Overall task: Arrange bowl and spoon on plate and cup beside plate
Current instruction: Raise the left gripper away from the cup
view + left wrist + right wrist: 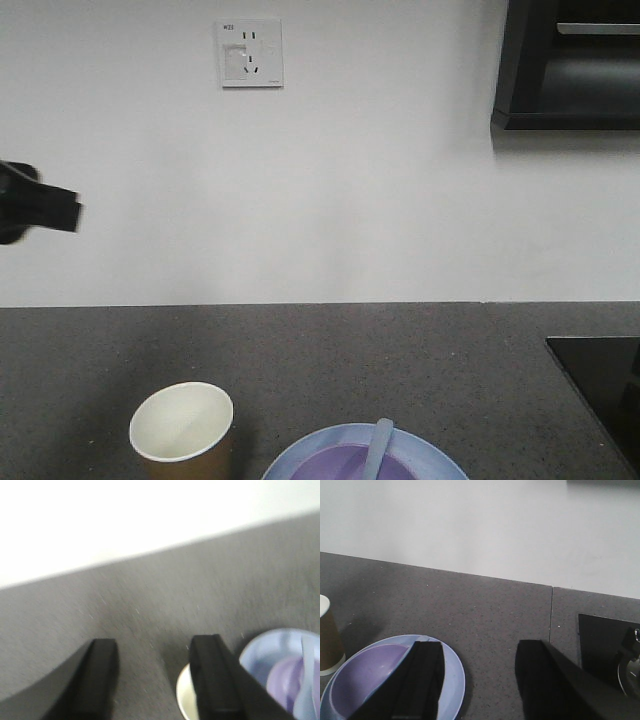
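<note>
The light-blue plate (420,447) lies at the front edge of the dark counter. The lavender bowl (335,466) sits on it, and the pale spoon (379,448) rests in the bowl. The tan paper cup (182,432) stands upright just left of the plate. My left gripper (157,677) hangs open above bare counter; its right finger covers part of the cup (183,696), and the plate (267,650), bowl (284,680) and spoon (307,677) lie to its right. My right gripper (482,680) is open and empty, its left finger over the plate (454,677) and bowl (362,677). The cup (327,635) stands at the far left there.
A black hob panel (600,385) is set into the counter at the right, also seen as the hob (602,640). A white wall with a socket (250,53) rises behind, and a dark cabinet (570,65) hangs at top right. A black part of the left arm (35,207) shows at the left edge.
</note>
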{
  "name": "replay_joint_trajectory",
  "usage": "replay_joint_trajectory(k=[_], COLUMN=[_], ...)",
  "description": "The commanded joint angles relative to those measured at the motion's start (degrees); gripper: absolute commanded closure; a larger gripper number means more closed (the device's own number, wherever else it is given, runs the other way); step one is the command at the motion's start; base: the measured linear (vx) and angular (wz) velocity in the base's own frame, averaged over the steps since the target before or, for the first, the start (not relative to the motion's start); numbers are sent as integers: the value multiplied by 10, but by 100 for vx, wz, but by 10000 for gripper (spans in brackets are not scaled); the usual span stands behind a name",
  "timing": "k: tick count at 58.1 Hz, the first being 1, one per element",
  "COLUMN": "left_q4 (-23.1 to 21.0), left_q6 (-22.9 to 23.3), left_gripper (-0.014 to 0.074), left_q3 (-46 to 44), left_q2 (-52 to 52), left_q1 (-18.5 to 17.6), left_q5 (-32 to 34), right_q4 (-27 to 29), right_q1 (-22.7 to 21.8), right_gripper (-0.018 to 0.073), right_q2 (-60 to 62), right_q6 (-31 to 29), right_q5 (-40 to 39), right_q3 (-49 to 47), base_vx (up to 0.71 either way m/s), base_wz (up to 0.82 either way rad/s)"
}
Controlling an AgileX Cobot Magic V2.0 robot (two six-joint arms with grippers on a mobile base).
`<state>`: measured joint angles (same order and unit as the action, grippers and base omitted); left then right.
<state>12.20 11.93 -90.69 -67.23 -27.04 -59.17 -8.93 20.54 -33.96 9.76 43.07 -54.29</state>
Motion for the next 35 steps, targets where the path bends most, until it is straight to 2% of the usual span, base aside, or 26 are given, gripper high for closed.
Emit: replay_joint_trajectory(k=[1, 8, 15, 35], left_q4=[53, 101, 104, 106], left_q6=[17, 27, 39, 39], left_gripper=[337, 496, 605, 603], left_q3=[43, 138, 189, 214], left_q2=[82, 168, 230, 308], left_q1=[-4, -4, -4, -4], left_q5=[81, 111, 102, 32], right_q4=[-9, -9, -9, -9], right_q1=[-1, -1, -1, -1], right_gripper=[156, 156, 156, 156], right_q2=[-4, -4, -4, -4], right_q6=[-1, -1, -1, -1], right_q5=[-44, -44, -44, -44], right_q3=[-16, -16, -16, -16], base_vx=[0, 0, 0, 0], base_wz=[0, 0, 0, 0])
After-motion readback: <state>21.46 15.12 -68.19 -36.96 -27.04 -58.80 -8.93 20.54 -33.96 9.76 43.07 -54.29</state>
